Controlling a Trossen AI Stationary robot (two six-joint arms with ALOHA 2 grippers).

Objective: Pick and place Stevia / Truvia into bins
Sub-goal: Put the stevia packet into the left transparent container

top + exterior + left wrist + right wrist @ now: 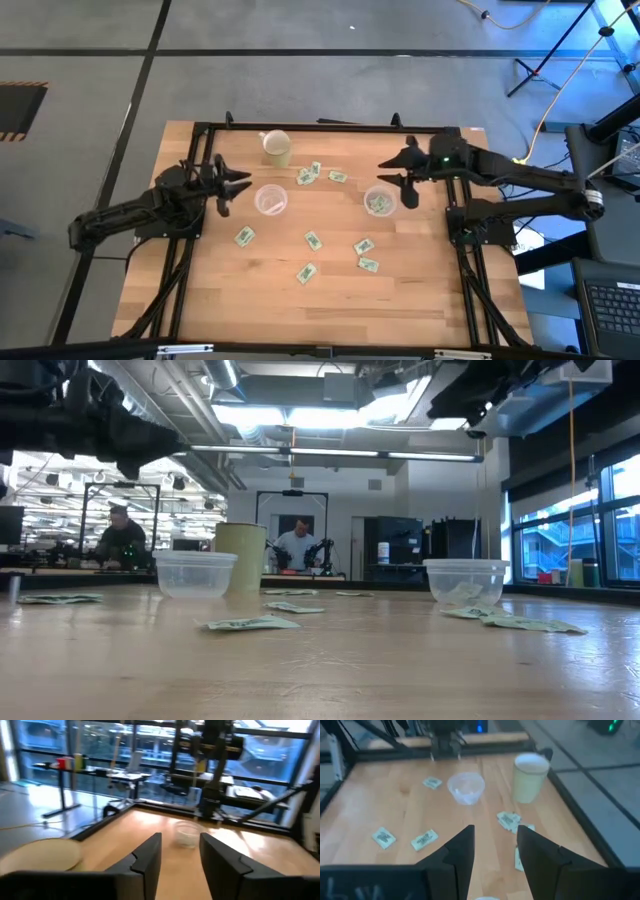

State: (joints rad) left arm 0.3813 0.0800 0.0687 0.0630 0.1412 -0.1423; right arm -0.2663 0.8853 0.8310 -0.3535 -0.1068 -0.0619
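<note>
Several pale green and white Stevia packets lie flat on the wooden table: a loose row point(313, 240) toward the near side, a cluster point(307, 175) close to the cream cup. One clear bin point(270, 200) sits left of centre, the other point(380, 201) right of centre with packets inside. My left gripper point(235, 188) hovers open just left of the left bin, above the table. My right gripper point(395, 172) hovers open above the far side of the right bin. Neither holds anything. The left wrist view shows the open fingers point(180, 840) facing the right bin point(187, 832); the right wrist view shows open fingers point(495, 830) facing the left bin point(466, 787).
An opaque cream cup point(277, 148) stands near the far edge, behind the left bin. The black frame rail point(320, 126) runs along the far edge, with arm bases at both sides. People work at benches in the room beyond point(297, 545). Bare wood lies toward the near edge point(320, 310).
</note>
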